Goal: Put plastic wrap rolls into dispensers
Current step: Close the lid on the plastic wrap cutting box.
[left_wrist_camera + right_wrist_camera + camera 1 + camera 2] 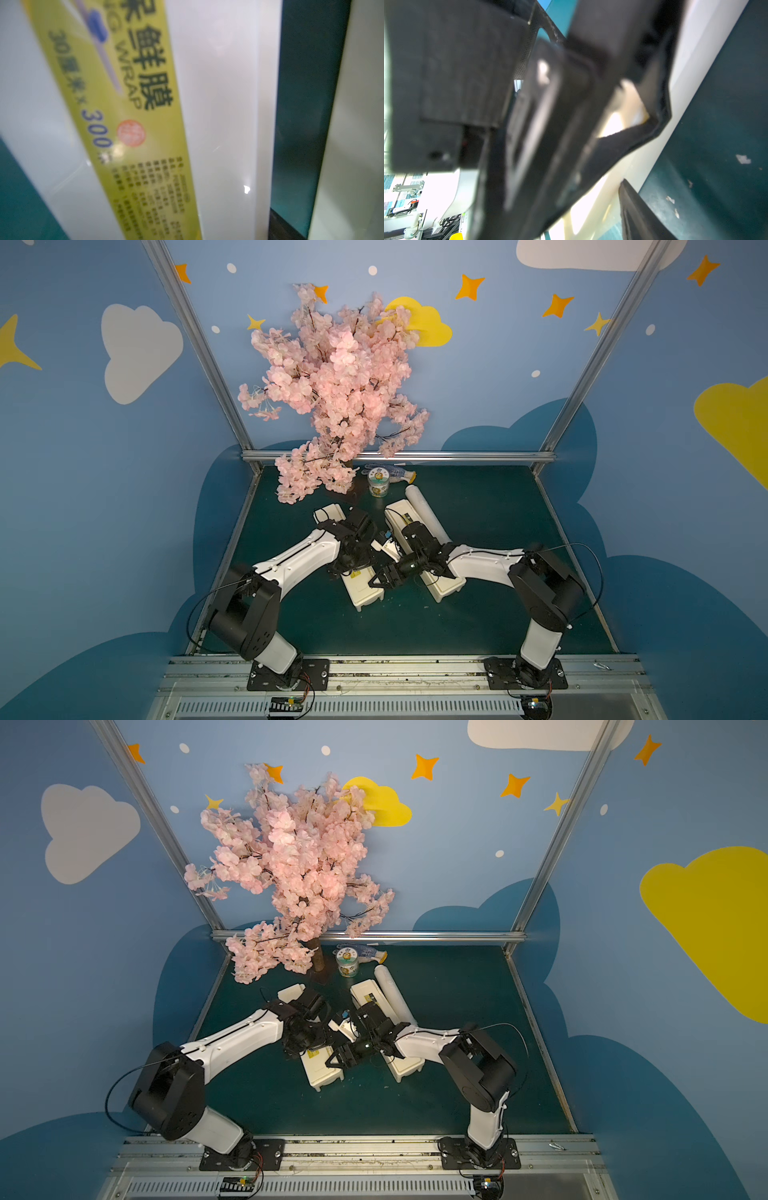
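top views: you have both arms bent inward over the green table, their wrists meeting above two cream-white boxes.
left dispenser: it lies at a slant on the table, one end toward the arm bases. Your left arm's wrist covers its middle.
right dispenser: it lies near the left dispenser and runs much the same way, with a strip of table between them. Your right arm crosses over it.
plastic wrap roll: the one roll you can see lies on the table, outside the boxes. It rests along the right dispenser's long side, the side away from the left dispenser.
left gripper: it sits low over the left dispenser's lid, hidden under its own wrist, so you cannot tell how its jaws stand.
left wrist view: no fingers show here, only the yellow label, close and blurred, on the shut lid.
right gripper: it reaches across to the left dispenser's edge, near the end toward the arm bases.
right wrist view: the black fingers stand partly apart with cream plastic between them. You cannot tell whether they pinch it.
back of table: a small jar, a clear bottle lying down and a pink blossom tree.
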{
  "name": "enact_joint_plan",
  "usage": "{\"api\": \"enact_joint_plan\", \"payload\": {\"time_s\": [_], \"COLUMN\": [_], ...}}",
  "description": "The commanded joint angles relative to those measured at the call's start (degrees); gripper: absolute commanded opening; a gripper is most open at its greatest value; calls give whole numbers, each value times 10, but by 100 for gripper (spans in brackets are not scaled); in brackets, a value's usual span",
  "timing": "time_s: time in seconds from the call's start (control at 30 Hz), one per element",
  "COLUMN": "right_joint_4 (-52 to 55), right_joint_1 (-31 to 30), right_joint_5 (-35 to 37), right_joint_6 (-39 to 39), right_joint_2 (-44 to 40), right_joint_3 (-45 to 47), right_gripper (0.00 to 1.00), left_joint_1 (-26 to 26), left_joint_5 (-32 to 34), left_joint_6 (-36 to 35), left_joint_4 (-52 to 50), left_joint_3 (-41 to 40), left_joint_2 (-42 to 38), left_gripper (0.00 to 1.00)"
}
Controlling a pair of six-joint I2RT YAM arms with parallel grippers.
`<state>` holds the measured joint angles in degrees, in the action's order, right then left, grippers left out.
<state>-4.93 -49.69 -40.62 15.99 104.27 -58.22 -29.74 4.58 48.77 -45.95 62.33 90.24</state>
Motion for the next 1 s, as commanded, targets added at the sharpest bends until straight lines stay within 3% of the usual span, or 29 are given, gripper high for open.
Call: {"api": "enact_joint_plan", "payload": {"time_s": [0.0,0.27,0.43,0.97], "right_joint_4": [58,58,54,131], "right_joint_1": [-1,10,25,37], "right_joint_5": [42,-15,-64,-106], "right_joint_6": [-4,-7,4,13], "right_joint_2": [36,55,74,99], "right_joint_3": [1,-14,-21,-36], "right_gripper": [59,48,44,41], "left_joint_1": [4,17,27,39], "left_joint_5": [-3,-26,-44,-85], "left_joint_6": [-44,-58,-97,-118], "left_joint_4": [1,34,45,44], "left_joint_3": [44,27,70,103], "left_joint_2": [14,8,55,98], "left_gripper": [100,100,100,100]}}
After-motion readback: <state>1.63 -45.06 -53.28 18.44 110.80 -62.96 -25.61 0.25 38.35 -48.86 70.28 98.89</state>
